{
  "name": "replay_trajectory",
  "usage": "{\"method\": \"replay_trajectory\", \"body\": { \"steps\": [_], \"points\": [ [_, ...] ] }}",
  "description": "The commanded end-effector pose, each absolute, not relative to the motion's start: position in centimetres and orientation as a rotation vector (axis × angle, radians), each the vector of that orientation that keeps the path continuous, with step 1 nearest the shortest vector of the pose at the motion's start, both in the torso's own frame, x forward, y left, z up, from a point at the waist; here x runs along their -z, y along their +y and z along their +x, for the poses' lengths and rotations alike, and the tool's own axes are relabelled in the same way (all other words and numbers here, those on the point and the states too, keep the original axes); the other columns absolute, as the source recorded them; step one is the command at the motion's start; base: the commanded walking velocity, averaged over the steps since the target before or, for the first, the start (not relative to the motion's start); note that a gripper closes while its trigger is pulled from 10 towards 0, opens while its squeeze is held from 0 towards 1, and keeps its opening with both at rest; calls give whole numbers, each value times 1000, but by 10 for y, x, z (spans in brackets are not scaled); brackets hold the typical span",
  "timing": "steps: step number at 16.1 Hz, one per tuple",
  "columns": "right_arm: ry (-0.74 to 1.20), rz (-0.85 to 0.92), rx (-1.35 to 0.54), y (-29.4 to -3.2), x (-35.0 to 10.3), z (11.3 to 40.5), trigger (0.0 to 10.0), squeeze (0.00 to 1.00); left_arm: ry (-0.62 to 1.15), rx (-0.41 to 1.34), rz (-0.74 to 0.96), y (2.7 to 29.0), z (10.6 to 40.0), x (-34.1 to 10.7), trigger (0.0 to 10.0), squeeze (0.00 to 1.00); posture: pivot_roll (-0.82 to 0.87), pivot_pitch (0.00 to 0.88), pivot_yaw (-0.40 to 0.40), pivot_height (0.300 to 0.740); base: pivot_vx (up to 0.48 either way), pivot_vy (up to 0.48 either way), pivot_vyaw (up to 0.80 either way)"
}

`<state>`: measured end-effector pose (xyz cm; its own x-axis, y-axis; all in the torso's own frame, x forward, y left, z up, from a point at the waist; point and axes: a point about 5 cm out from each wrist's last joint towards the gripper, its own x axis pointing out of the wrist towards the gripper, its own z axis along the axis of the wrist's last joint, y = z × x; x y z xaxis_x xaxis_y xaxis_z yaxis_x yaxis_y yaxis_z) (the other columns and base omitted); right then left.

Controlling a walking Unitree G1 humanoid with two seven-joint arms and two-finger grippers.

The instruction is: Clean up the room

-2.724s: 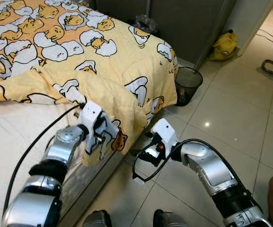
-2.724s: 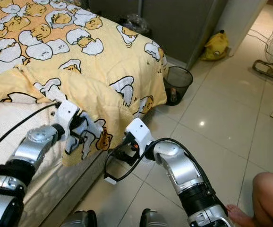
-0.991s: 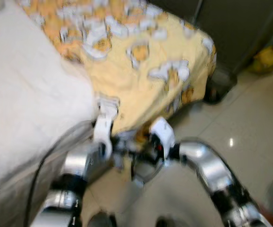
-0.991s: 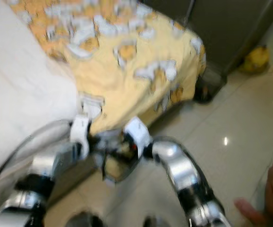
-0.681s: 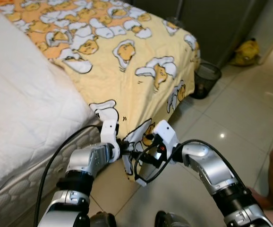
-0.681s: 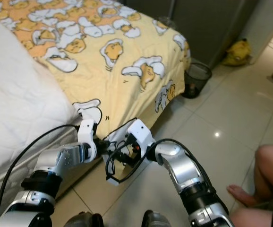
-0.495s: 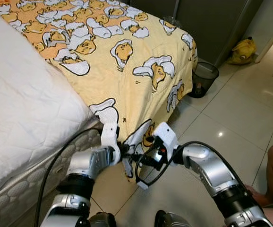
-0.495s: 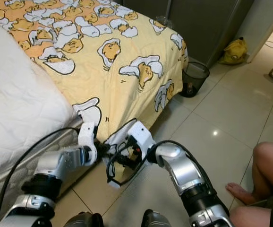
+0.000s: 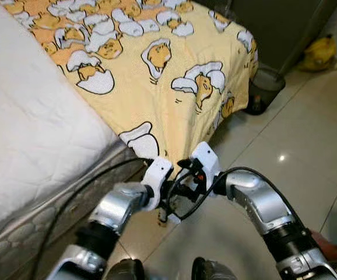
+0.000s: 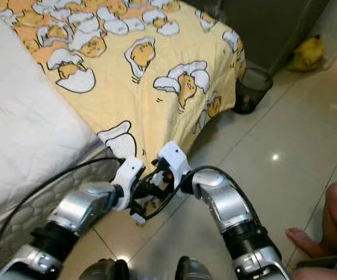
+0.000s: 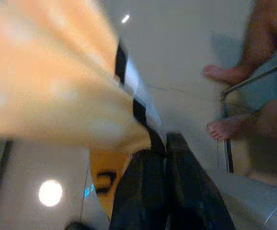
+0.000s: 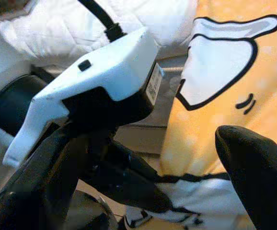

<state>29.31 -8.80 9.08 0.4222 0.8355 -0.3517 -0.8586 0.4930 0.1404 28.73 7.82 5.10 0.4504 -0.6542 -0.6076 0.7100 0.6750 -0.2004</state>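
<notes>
Much of the bare white quilted mattress [image 9: 34,134] beside the grippers lies uncovered, so I judge the bed-making only begun. Its yellow egg-print blanket [image 9: 157,87] drapes beyond them, its corner pinched by the closed left gripper [image 11: 165,158]. Facing it, the right gripper [image 12: 177,191] is spread open.
</notes>
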Motion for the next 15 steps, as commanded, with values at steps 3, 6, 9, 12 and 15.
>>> {"method": "replay_trajectory", "body": {
  "steps": [3, 6, 9, 12, 15],
  "points": [
    [419, -89, -1031, -97, -90, 296, 10000, 0, 627, 1063, 117, 58, 280, -66, 10000, 0, -73, 91, 9, 740, 0, 0, 0],
    [420, -92, -1031, -97, -90, 296, 10000, 0, 634, 1019, 108, 59, 283, -63, 10000, 1000, -71, 95, 11, 740, 0, 0, 0],
    [412, -82, -1035, -96, -93, 296, 10000, 0, 624, 995, 146, 70, 287, -64, 10000, 1000, -70, 98, 9, 740, 0, 0, 0],
    [413, -80, -1034, -97, -92, 295, 10000, 0, 614, 979, 160, 77, 285, -66, 10000, 1000, -68, 96, 6, 740, 0, 0, 0],
    [348, -68, -1016, -100, -100, 300, 10000, 0, 446, 775, 183, 94, 311, -88, 10000, 1000, -71, 93, 2, 740, 0, 0, 0]
  ]
}}
